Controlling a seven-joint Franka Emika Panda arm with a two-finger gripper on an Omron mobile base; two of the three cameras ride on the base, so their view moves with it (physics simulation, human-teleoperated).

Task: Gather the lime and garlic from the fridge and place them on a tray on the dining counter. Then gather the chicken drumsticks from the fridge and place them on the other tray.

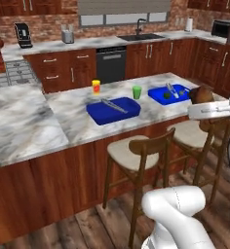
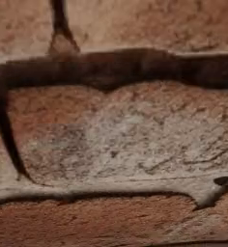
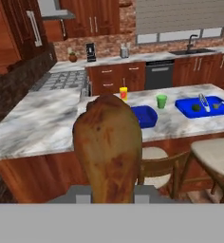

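Now gripper clamped on drumstick (thick end up); near blue tray lies ahead across dining counter, slightly right.

A reddish-brown, glossy chicken drumstick has darker brown streaks. The dining counter has a white-grey marble top veined in brown above a warm red-brown wooden side. Two bright blue trays sit on it; one holds a dark green lime. A light green cup and a yellow container with a red band stand nearby. The wall cabinets are reddish wood with pale handles. The dishwasher is black. Stool seats are cream. Close-up brick is mottled red-brown with dark joints.
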